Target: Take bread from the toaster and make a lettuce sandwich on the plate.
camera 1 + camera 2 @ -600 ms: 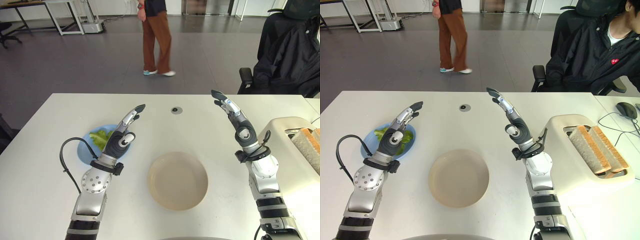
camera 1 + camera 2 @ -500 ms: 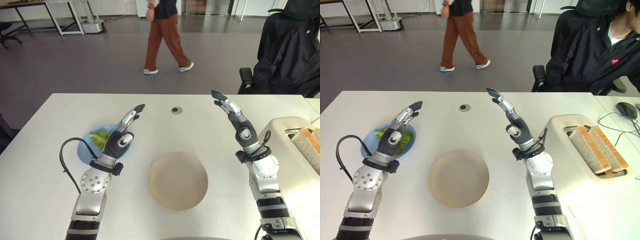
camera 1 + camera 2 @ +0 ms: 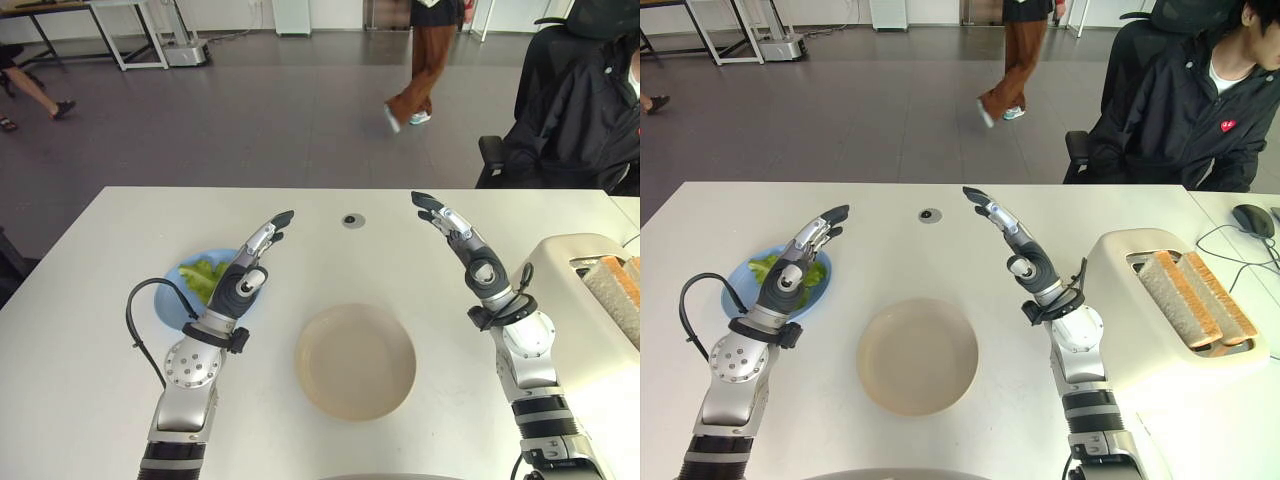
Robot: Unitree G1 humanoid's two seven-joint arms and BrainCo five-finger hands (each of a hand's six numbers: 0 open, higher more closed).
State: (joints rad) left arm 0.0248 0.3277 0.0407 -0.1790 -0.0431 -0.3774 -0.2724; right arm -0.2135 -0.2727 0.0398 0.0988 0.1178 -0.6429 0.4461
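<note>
So, your left hand (image 3: 244, 281): fingers stretched out straight, holding nothing, beside the blue dish (image 3: 169, 303).
Your right hand (image 3: 468, 262): fingers straight too, holding nothing, raised between plate (image 3: 355, 361) and toaster (image 3: 1137, 335).
Bread (image 3: 1186, 296): two rough, porous slices upright in the rounded cream toaster.
Lettuce (image 3: 205, 275): crinkled green leaves in the dish.
Plate: round, matte beige, on the smooth white tabletop (image 3: 80, 330).

**Both hands raised, open, empty**

Left hand (image 3: 245, 280) is up, fingers straight and close together, tips pointing forward and a little to the right. Right hand (image 3: 470, 263) is up likewise, fingers extended, tips slanting forward and to the left. Neither holds anything. Left forearm (image 3: 183, 395) and right forearm (image 3: 530, 375) lean inward, hands well apart.
</note>
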